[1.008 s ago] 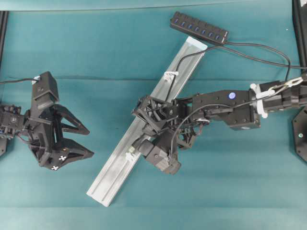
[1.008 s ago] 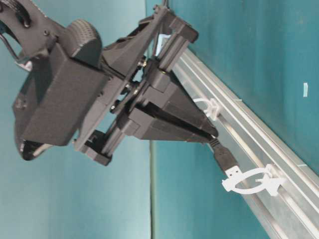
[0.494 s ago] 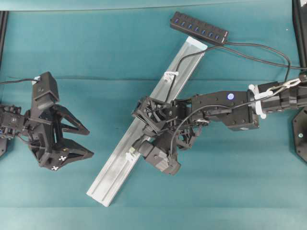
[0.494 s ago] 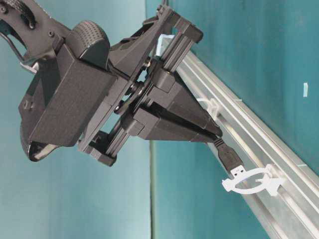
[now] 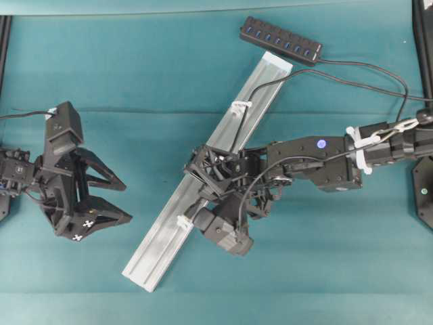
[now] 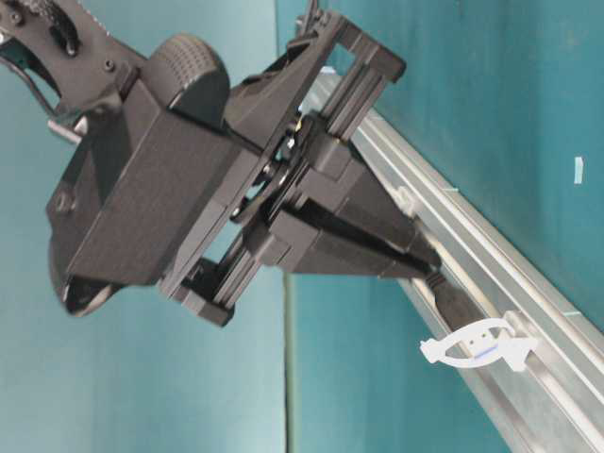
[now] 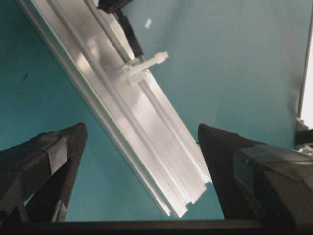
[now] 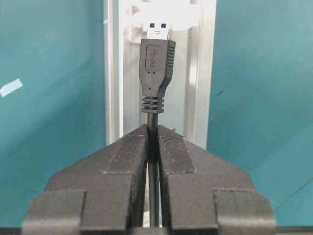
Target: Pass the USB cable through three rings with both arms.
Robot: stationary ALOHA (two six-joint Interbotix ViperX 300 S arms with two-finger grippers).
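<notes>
The right gripper (image 8: 153,128) is shut on the black USB cable (image 8: 153,117) just behind its plug (image 8: 157,63). It hovers over the silver rail (image 5: 155,250). The plug's metal tip sits in the mouth of the lowest white ring (image 6: 477,344), also seen as ring (image 5: 183,221) from overhead. Higher up, the cord (image 5: 267,81) runs through the upper ring (image 5: 238,106). The gripper's body hides the stretch of rail between these two rings. The left gripper (image 5: 125,200) hangs wide open and empty at the far left, well apart from the rail.
A black multi-port hub (image 5: 281,39) lies at the rail's top end, with cords (image 5: 379,71) looping right towards the right arm. The rail's lower end (image 7: 186,200) lies between the left fingers in the left wrist view. Teal cloth covers the table.
The right gripper has slid down the rail with the cable. The plug, short of the lowest ring before, now has its tip in it. The left arm has not moved.
</notes>
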